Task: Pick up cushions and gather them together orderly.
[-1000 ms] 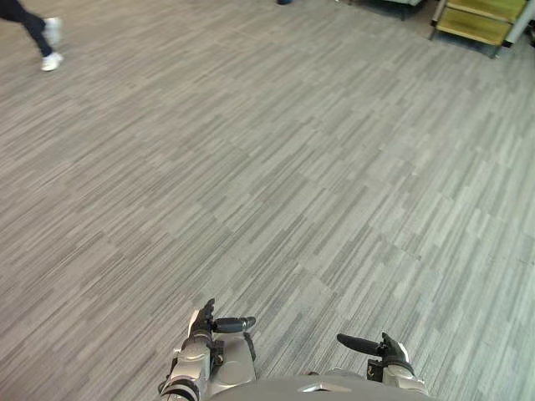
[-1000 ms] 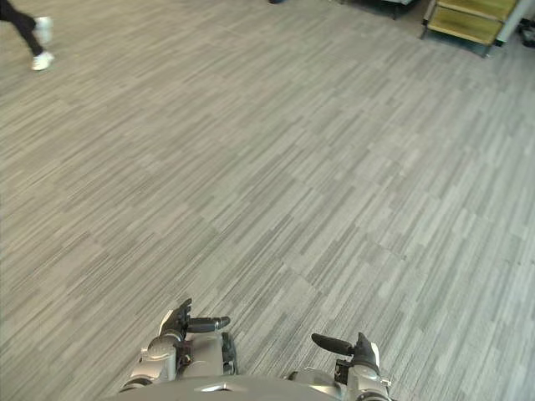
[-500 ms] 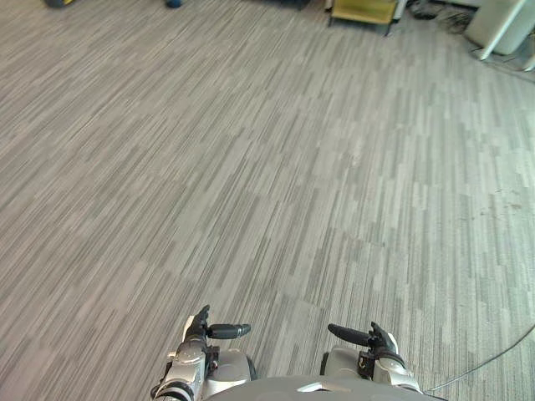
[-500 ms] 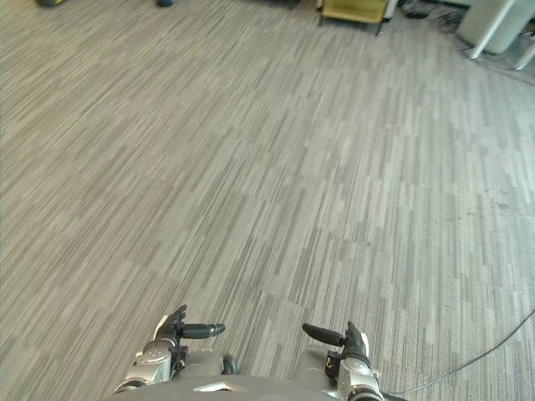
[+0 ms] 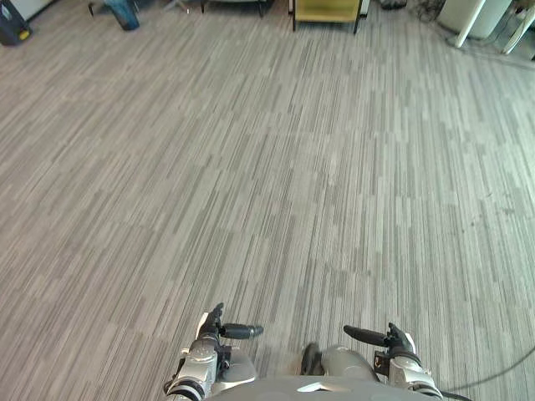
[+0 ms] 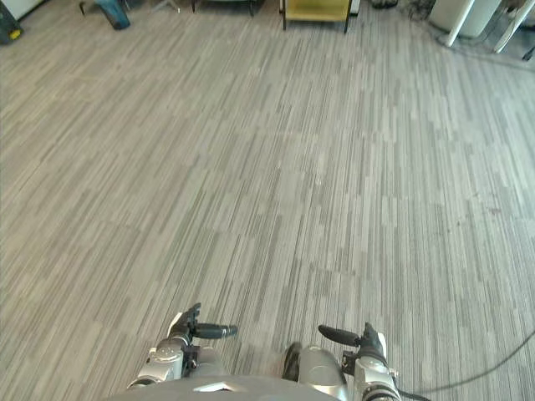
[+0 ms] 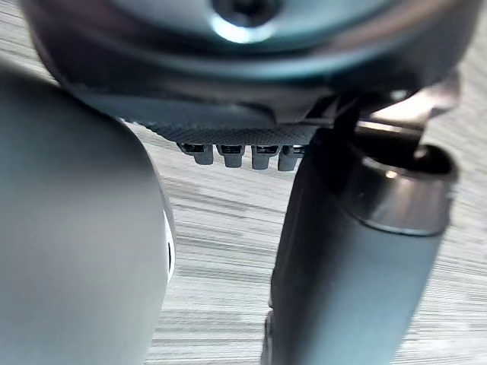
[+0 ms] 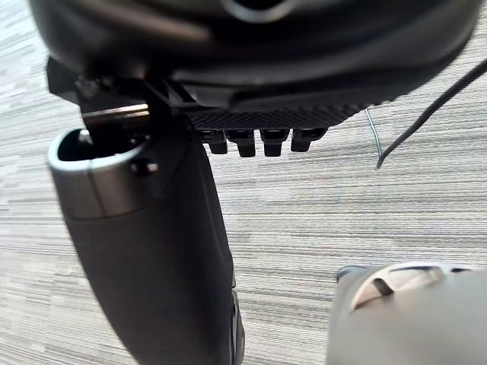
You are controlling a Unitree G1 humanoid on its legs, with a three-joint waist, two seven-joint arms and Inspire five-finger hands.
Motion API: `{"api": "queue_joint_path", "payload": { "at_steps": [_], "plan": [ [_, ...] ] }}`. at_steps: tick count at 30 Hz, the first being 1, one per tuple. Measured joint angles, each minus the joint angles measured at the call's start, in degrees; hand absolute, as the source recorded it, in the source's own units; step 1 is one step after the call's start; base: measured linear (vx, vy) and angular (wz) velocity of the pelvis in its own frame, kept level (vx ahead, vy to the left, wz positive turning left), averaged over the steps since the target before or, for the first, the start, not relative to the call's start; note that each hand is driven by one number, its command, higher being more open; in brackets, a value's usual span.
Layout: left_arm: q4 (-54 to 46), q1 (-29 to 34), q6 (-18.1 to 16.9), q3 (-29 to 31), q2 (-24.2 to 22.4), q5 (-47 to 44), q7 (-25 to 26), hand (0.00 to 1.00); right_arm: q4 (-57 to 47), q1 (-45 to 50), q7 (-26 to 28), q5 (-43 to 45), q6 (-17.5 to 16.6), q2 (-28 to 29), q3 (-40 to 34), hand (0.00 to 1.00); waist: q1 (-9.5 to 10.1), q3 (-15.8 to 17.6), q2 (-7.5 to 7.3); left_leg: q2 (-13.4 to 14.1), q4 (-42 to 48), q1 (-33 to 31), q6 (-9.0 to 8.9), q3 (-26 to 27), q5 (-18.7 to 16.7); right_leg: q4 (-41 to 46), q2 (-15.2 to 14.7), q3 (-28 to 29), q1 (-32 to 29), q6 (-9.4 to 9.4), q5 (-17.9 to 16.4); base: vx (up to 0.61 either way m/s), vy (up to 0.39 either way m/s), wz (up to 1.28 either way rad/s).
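Note:
I see no cushion on the grey striped carpet (image 5: 276, 167) ahead of me. My left hand (image 5: 219, 330) hangs low at the near edge of the left eye view, thumb pointing inward. In the left wrist view its fingers (image 7: 236, 154) hang straight and relaxed over bare carpet, holding nothing. My right hand (image 5: 389, 338) hangs the same way at the near right. Its fingers (image 8: 259, 141) are also relaxed above the carpet and hold nothing.
A yellow cabinet (image 5: 324, 10) stands at the far edge, centre. White furniture legs (image 5: 462, 21) rise at the far right. A blue object (image 5: 125, 12) and a dark item (image 5: 12, 21) lie at the far left. Open carpet stretches between them and me.
The whole picture has swung, so the camera turned: the walking person's legs left the view, and the yellow cabinet shifted from far right to far centre. Both hands hang as before.

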Motion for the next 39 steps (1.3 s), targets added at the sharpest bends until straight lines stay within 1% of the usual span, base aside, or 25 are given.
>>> {"api": "queue_joint_path", "payload": {
  "at_steps": [1, 3, 4, 6, 7, 8, 9, 10, 12, 14, 15, 16, 18, 19, 20, 22, 23, 24, 25, 27, 28, 31, 33, 36, 39],
  "plan": [
    [-0.1, -0.1, 0.0, 0.5, 0.0, 0.0, 0.0, 1.00, 0.0, -0.1, 0.0, 0.0, 0.0, 0.4, 0.0, 1.00, 0.44, 0.2, -0.24, -1.2, -4.8, -1.4, 0.04, 0.9, -0.2, -1.3, -0.2, 0.3, 1.4, 0.28, 0.1, 0.44, 0.000, -0.27],
    [-0.6, -0.2, 0.1, 1.2, 0.0, -0.5, 0.0, 1.00, 0.0, -0.3, -0.1, 0.0, 0.0, 1.0, -0.1, 1.00, 0.83, 1.0, -1.81, -7.0, -23.2, -2.0, -0.98, 1.8, 2.1, -4.1, -2.1, 0.6, 4.6, 1.01, 0.2, 0.43, 0.061, -0.19],
    [-1.0, -0.1, 0.1, 1.1, 0.0, -0.6, 0.1, 1.00, 0.0, -0.4, -0.1, 0.0, 0.0, 1.1, -0.1, 1.00, 1.05, 1.0, -1.98, -10.6, -38.8, -2.0, -1.23, 1.6, 8.1, -6.3, -2.9, 0.8, 6.6, 1.86, 0.2, 0.46, 0.119, -0.23],
    [-1.2, -0.2, 0.1, 1.1, -0.4, -1.0, 0.1, 1.00, 0.1, -0.7, -0.1, 0.0, 0.0, 1.1, 0.0, 1.00, 1.93, 1.0, -1.27, -11.5, -46.8, -2.9, -1.51, 1.2, 13.6, -8.4, -2.4, 2.2, 8.5, 3.82, -0.2, 0.46, 0.149, -0.41],
    [-1.3, -0.7, 0.1, 1.0, 0.1, -1.1, 0.2, 1.00, 1.2, -1.3, -0.1, 0.0, 0.0, 1.6, 0.4, 1.00, 2.77, 1.0, -1.76, -11.9, -46.1, -2.2, 1.46, 0.9, 19.6, -9.5, -2.8, 3.7, 10.1, 4.57, -0.2, 0.53, 0.150, -0.39],
    [-1.1, -0.7, 0.1, 1.0, 0.6, -1.2, 0.2, 1.00, 1.5, -1.8, -0.1, 0.0, 0.0, 2.3, 0.6, 1.00, 2.56, 0.7, -3.11, -13.1, -46.0, -2.1, 3.56, 0.5, 21.4, -9.6, -4.1, 3.9, 10.2, 6.12, 0.7, 0.65, 0.166, -0.14],
    [-1.2, -0.9, 0.1, 1.1, 1.4, -1.2, -0.1, 1.00, 1.4, -1.9, -0.1, 0.0, -0.1, 3.5, 0.7, 1.00, 2.31, 0.4, -5.78, -15.1, -43.2, -2.6, 5.59, 0.0, 20.4, -9.0, -6.4, 4.5, 10.8, 7.90, 2.2, 0.53, 0.113, 0.20],
    [-1.3, -1.0, 0.1, 1.2, 2.0, -1.2, -0.3, 1.00, 1.5, -1.9, 0.0, 0.0, -0.1, 3.8, 0.7, 1.00, 2.24, 0.1, -6.58, -15.3, -39.6, -3.2, 6.01, -0.2, 17.7, -7.7, -7.3, 5.1, 11.0, 8.90, 2.9, 0.53, 0.110, 0.24],
    [-1.2, -0.9, 0.2, 2.9, 2.1, -1.1, -0.5, 1.00, 1.6, -1.6, 0.2, -0.1, -0.2, 3.8, 0.7, 1.00, 2.27, -0.6, -7.18, -13.8, -28.8, -3.6, 6.63, 0.1, 9.9, 2.4, -8.5, 7.7, 10.0, 11.92, 4.9, 0.53, 0.115, 0.05],
    [0.4, -0.4, 0.3, 2.8, 2.9, -1.1, -0.5, 1.00, 1.5, -1.3, 0.3, -0.1, -0.5, 3.5, 1.2, 1.00, 2.16, -2.1, -7.15, -13.4, -27.5, -0.2, 5.32, 0.2, 3.3, 23.0, -11.4, 8.2, 1.7, 14.50, 11.2, 0.56, 0.163, -0.09],
    [1.1, -0.5, 0.8, 2.5, 3.0, -1.1, -0.6, 1.00, 1.5, -1.3, 0.4, -0.1, -0.8, 3.4, 1.8, 1.00, 1.54, -1.9, -7.56, -13.9, -28.6, 2.3, 5.05, -0.1, 2.0, 34.5, -13.9, 8.2, -3.2, 14.48, 14.1, 0.65, 0.156, 0.01],
    [2.1, -0.3, 1.5, 2.2, 3.3, -1.2, -0.4, 1.00, 1.6, -1.2, 0.5, -0.1, -0.5, 3.3, 2.4, 1.00, 0.91, -1.6, -7.78, -14.7, -30.5, 6.8, 5.03, -0.1, 0.1, 45.5, -17.0, 6.3, -9.1, 10.14, 8.7, 0.54, 0.082, 0.04],
    [2.7, -0.1, 1.9, 2.1, 3.4, -1.2, -0.2, 1.00, 1.0, -1.1, 1.0, 0.6, -0.3, 3.2, 2.1, 1.00, 0.67, -1.1, -6.84, -14.7, -33.5, 12.3, 4.41, 0.2, -0.8, 47.7, -17.3, 4.2, -13.3, 7.12, 3.7, 0.53, -0.002, -0.10],
    [2.7, 0.5, 2.1, 0.6, 3.8, -1.2, 0.1, 1.00, -0.4, -1.1, 1.1, 0.4, -0.8, 2.5, 3.0, 1.00, -0.29, -0.7, -6.01, -14.3, -37.3, 18.3, 3.72, 0.2, -1.0, 43.0, -16.0, 1.4, -17.5, 4.60, -0.3, 0.74, -0.121, 0.03],
    [2.7, 0.5, 2.1, 0.1, 3.8, -1.2, 0.3, 1.00, -1.2, -1.2, 1.2, 0.0, -1.2, 2.1, 3.1, 1.00, -0.55, -0.5, -5.62, -13.9, -39.2, 20.9, 3.59, 0.0, -1.0, 36.8, -14.0, 0.5, -20.7, 3.55, -1.3, 0.52, -0.119, 0.19],
    [2.7, 0.4, 2.1, -0.3, 3.7, -1.2, 0.3, 1.00, -2.2, -1.3, 1.3, 0.0, -1.5, 1.5, 3.2, 1.00, -0.81, -0.4, -5.35, -13.2, -41.5, 24.3, 3.29, -0.5, -1.1, 20.2, -10.0, 1.2, -25.7, 4.93, 1.6, 0.49, -0.199, 0.52],
    [2.8, 0.4, 2.1, -0.2, 3.7, -1.1, 0.3, 1.00, -2.4, -1.1, 1.3, 0.0, -1.4, 1.1, 3.0, 1.00, -1.69, -0.4, -5.35, -12.5, -42.8, 26.3, 1.56, -1.7, -1.5, 12.0, -7.6, 3.2, -26.0, 4.07, 11.4, 0.58, -0.280, 0.82],
    [3.4, 0.4, 2.1, -0.3, 3.0, -1.1, 0.3, 1.00, -2.0, -1.0, 1.4, 0.0, -1.2, 0.3, 2.8, 1.00, -2.32, -0.2, -4.25, -11.5, -43.4, 27.6, 0.36, -2.7, -1.8, 11.0, -6.0, 2.9, -24.2, 1.03, 12.7, 0.61, -0.271, 0.43],
    [4.0, 0.8, 2.0, -0.4, 2.0, -1.1, 0.2, 1.00, -1.3, -1.6, 1.2, -0.1, -0.9, -0.3, 2.5, 1.00, -0.98, -0.6, -2.65, -10.4, -43.9, 27.7, 0.05, -3.2, -0.8, 12.4, -4.6, 3.7, -24.3, 0.20, 11.9, 0.59, -0.243, 0.16],
    [4.8, 0.9, 2.1, -0.2, 0.6, -1.1, -0.1, 1.00, -1.1, -1.5, 1.2, -0.1, -0.9, -0.6, 0.4, 1.00, -1.31, -0.5, -2.49, -10.5, -41.9, 28.3, -0.90, -4.4, 2.2, 18.6, -5.6, 5.9, -24.7, 0.05, 6.9, 0.59, -0.275, 0.26],
    [4.7, 1.0, 2.0, -0.2, 0.1, -0.5, -0.1, 1.00, -0.7, -0.4, 1.2, -0.1, -0.3, -0.4, -0.5, 1.00, -1.56, -0.7, -1.89, -8.7, -35.7, 27.2, -1.58, -5.5, 2.8, 19.0, -5.4, 4.0, -21.8, -0.24, 4.0, 0.50, -0.291, 0.69],
    [3.1, 1.3, 1.6, 2.6, -0.7, 0.1, -0.7, 1.00, -3.3, 2.5, 1.2, 0.0, -0.4, 0.3, -1.2, 1.00, -1.86, -0.3, -0.92, -1.4, -6.1, 15.7, -0.26, -7.6, 7.5, 12.5, -2.4, 1.1, -12.0, -0.23, 0.4, 0.43, -0.270, 0.38],
    [0.7, 1.9, 1.3, 3.4, -0.6, 0.6, -0.5, 1.00, -4.0, 3.3, 0.8, 0.1, -0.4, 0.6, -1.2, 1.00, -1.06, -0.6, -0.58, 1.4, 6.3, 8.6, -0.25, -7.1, 3.8, 7.5, -0.6, 1.0, -6.0, -0.27, 0.2, 0.32, -0.107, 0.00],
    [-1.3, 1.9, 0.4, 3.3, -0.3, 0.6, -0.5, 1.00, -3.6, 3.8, 0.8, 0.1, -0.3, 0.9, -1.3, 1.00, 0.03, -0.5, -1.49, -0.4, 0.3, 1.4, -0.32, -3.9, -0.5, 1.2, -0.8, 0.9, 0.8, 0.76, 0.5, 0.35, -0.051, 0.03],
    [-1.9, 1.5, 0.3, 3.3, -0.5, 0.0, -0.5, 1.00, -3.3, 3.5, 0.7, 0.2, -0.4, 2.3, -2.4, 1.00, 0.87, -0.3, -2.70, -8.5, -29.0, -0.2, -1.06, -3.8, 3.4, -2.0, -3.3, 1.1, 4.6, 3.31, 0.1, 0.42, 0.111, -0.11]
  ]
}}
